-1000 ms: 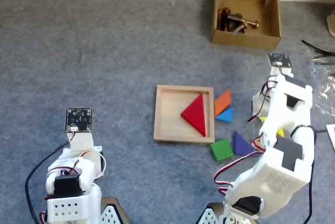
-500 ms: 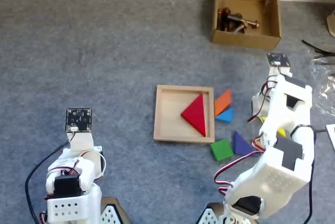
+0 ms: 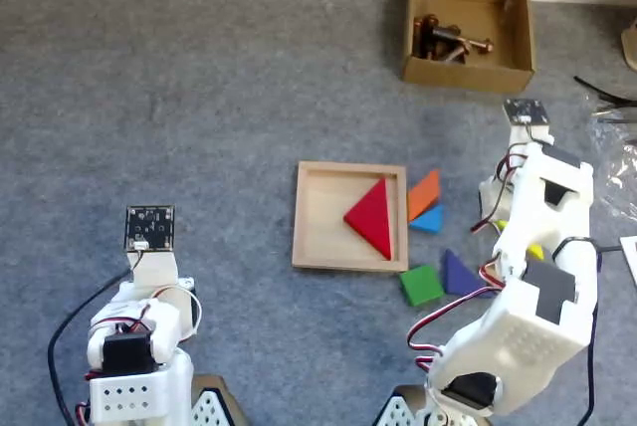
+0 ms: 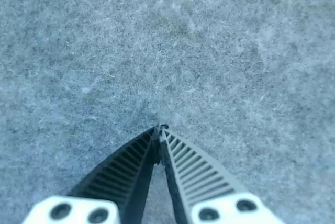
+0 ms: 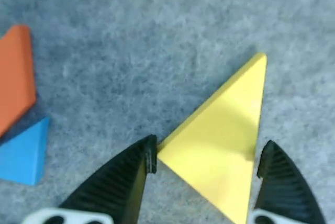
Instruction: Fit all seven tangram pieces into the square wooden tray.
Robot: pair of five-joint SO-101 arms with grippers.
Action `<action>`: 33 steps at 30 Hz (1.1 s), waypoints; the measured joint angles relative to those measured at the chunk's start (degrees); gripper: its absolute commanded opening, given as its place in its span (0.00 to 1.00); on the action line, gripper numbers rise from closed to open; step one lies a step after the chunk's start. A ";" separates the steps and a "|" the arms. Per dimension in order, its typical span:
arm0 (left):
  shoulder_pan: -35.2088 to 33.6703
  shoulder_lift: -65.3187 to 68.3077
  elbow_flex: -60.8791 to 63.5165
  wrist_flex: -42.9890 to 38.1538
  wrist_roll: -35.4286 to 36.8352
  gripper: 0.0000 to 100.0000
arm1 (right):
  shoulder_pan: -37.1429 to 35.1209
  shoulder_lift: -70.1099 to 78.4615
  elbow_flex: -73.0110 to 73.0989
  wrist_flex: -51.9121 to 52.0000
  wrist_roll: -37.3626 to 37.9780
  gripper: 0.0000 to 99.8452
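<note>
Right end effector (image 5: 208,156) spread wide, one black finger on each side of a yellow triangle (image 5: 225,130) lying flat on the grey felt surface (image 5: 157,25). Well apart from it, an orange piece (image 5: 15,72) and a blue triangle (image 5: 23,153) lie just beside each other.

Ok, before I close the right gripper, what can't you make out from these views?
- Yellow triangle: high view, mostly under the right arm; right wrist view, one corner cut off by the edge.
- Right gripper: whether its open fingers reach the table; high view, the arm covers it.
- Purple triangle: high view, one corner behind the arm.
</note>
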 measured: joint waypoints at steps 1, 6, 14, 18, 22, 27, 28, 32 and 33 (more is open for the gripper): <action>0.00 0.00 0.00 0.00 0.00 0.00 | 0.00 0.00 0.70 -0.62 0.00 0.30; 0.00 0.00 0.00 0.00 0.00 0.00 | 0.00 0.00 2.64 -2.73 1.93 0.30; 0.00 0.00 0.00 0.00 0.00 0.00 | 0.00 0.00 2.90 -3.25 1.93 0.29; 0.00 0.00 0.00 0.00 0.00 0.00 | 0.00 0.00 2.90 -3.25 1.93 0.29; 0.00 0.00 0.00 0.00 0.00 0.00 | 0.00 0.44 2.90 -3.25 1.93 0.29; 0.00 0.00 0.00 0.00 0.00 0.00 | -0.09 4.57 2.37 -3.25 1.93 0.25; 0.00 0.00 0.00 0.00 0.00 0.00 | -0.09 5.54 1.93 -3.25 1.93 0.24; 0.00 0.00 0.00 0.00 0.00 0.00 | -0.09 7.03 0.97 -3.43 2.11 0.23; 0.00 0.00 0.00 0.00 0.00 0.00 | -0.09 7.03 0.97 -3.60 2.11 0.23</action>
